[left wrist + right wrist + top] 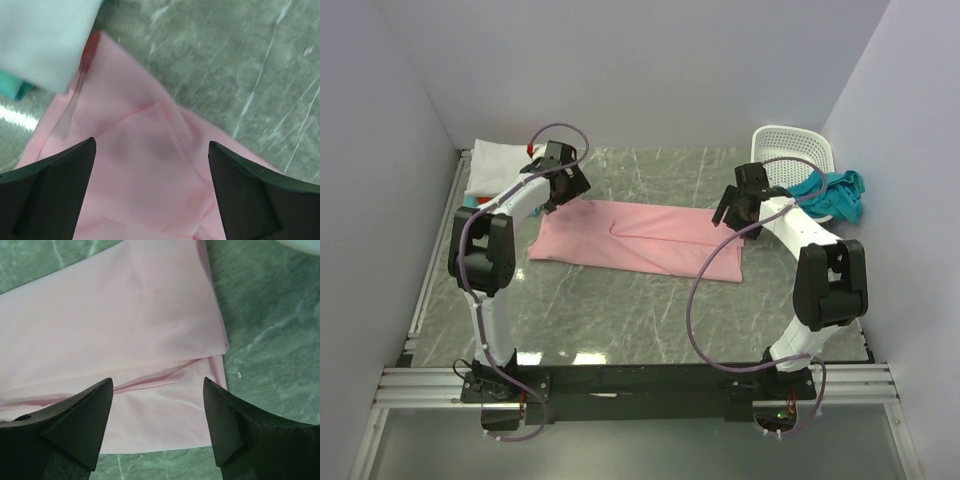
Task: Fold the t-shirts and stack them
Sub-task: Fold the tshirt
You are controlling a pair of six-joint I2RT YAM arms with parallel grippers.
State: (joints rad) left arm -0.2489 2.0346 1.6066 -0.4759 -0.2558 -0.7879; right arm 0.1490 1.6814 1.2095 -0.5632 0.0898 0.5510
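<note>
While both arms reach out over the marbled bench (620, 320), the pink t-shirt (640, 240) lies flat on it as a long folded strip, running left to right between them. The left gripper (563, 190) hangs over the strip's left end with its jaws spread wide and nothing between them. Its wrist camera shows pink cloth with a diagonal crease below the gap. The right gripper (730, 213) is over the right end, likewise released and empty. Its own view shows the layered edge of the fold and a hem line running between the two fingers, with bare bench beyond the shirt's end. How close either gripper is to the cloth cannot be told.

The white t-shirt (495, 165) sits folded in the far left corner, just beside the pink one's corner, and a small patch of orange-red cloth (530, 150) shows at its edge. In the far right corner stands the white lattice basket (790, 142), with the teal t-shirt (835, 192) crumpled against its right side.
</note>
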